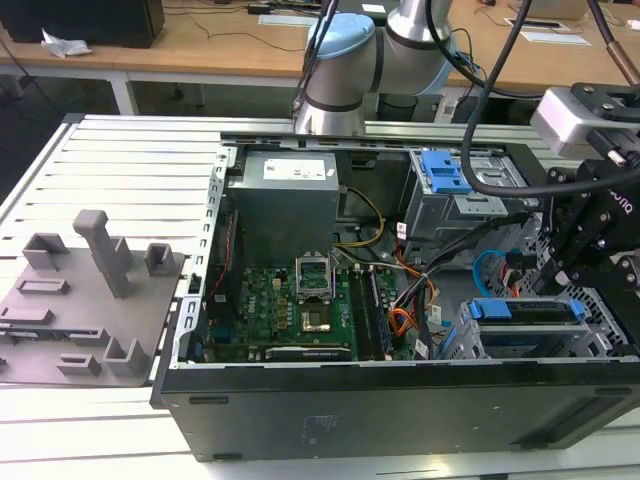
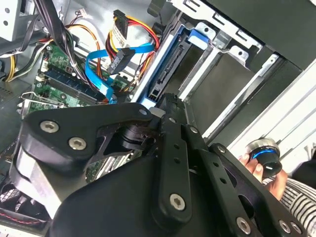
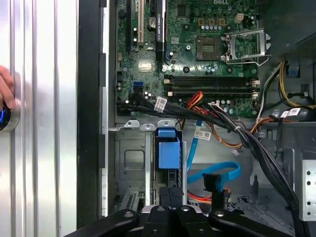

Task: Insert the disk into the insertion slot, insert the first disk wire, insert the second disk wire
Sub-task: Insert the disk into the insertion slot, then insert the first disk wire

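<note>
In the exterior view an open case [image 1: 400, 400] lies on a slatted table [image 1: 130, 170]. The disk [image 1: 528, 310] sits in the slot [image 1: 598, 340] in the case's near corner, on the exterior view's right. The black gripper [image 1: 572, 262] hangs just above it, and from here I cannot tell whether it is spread or pressed together. The light-blue wire [image 1: 487, 265] curls beside the gripper, between the slot and the blue-latched bay [image 1: 445, 175]. In the second wrist view the gripper's dark links fill the foreground and its tip comes close to the disk's connector edge, though I cannot tell if they touch. The light-blue wire loops over the motherboard [image 2: 59, 64], and its dark plug [image 2: 121, 59] hangs free by the orange-red-yellow bundle [image 2: 136, 24], apart from the disk. A hand [image 2: 254, 170] rests on a round button [image 2: 264, 155] on the table outside the case. In the first wrist view the disk's blue carrier stands in the slot right in front of the gripper. The light-blue wire's plug lies just beside the slot, not joined to the disk.
</note>
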`<state>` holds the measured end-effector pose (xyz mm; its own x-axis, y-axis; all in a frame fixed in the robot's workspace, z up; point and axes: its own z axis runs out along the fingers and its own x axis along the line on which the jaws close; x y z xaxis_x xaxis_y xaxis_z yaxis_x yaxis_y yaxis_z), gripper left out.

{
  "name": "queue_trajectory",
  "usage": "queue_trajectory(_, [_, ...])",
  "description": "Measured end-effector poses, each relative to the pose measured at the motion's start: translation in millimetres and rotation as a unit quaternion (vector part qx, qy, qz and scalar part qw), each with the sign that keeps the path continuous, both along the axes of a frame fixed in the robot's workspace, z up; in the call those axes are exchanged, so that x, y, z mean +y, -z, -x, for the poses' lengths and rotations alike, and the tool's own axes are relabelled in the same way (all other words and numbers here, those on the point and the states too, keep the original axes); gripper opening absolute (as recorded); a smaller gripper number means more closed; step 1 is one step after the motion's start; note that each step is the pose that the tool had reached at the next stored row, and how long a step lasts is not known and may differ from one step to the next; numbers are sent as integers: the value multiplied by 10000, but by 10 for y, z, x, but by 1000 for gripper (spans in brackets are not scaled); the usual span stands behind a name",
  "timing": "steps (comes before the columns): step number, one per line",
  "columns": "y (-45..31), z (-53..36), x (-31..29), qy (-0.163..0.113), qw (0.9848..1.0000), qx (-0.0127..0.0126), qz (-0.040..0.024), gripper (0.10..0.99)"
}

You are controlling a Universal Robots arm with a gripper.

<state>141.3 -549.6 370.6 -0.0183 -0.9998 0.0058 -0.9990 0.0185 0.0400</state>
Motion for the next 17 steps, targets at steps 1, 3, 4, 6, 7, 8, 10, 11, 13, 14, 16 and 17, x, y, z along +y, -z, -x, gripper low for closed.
queue_trajectory(1, [1,-1,0,0,10000,0,-1,106])
queue_trajectory(3, [1,-2,0,-1,10000,0,-1,106])
queue_trajectory(4, [1,-2,0,-1,10000,0,-1,106])
queue_trajectory(6, [1,-2,0,-1,10000,0,-1,106])
queue_trajectory(7, [1,-2,0,-1,10000,0,-1,106])
queue_trajectory(8, [1,-2,0,-1,10000,0,-1,106])
queue_trajectory(10, [1,-3,0,-1,10000,0,-1,106])
queue_trajectory(11, [1,-3,0,-1,10000,0,-1,106])
queue_trajectory(13, [1,-3,0,-1,10000,0,-1,114])
queue_trajectory(14, [1,-3,0,-1,10000,0,-1,169])
queue_trajectory(16, [1,-4,0,-1,10000,0,-1,294])
queue_trajectory(17, [1,-4,0,-1,10000,0,-1,361])
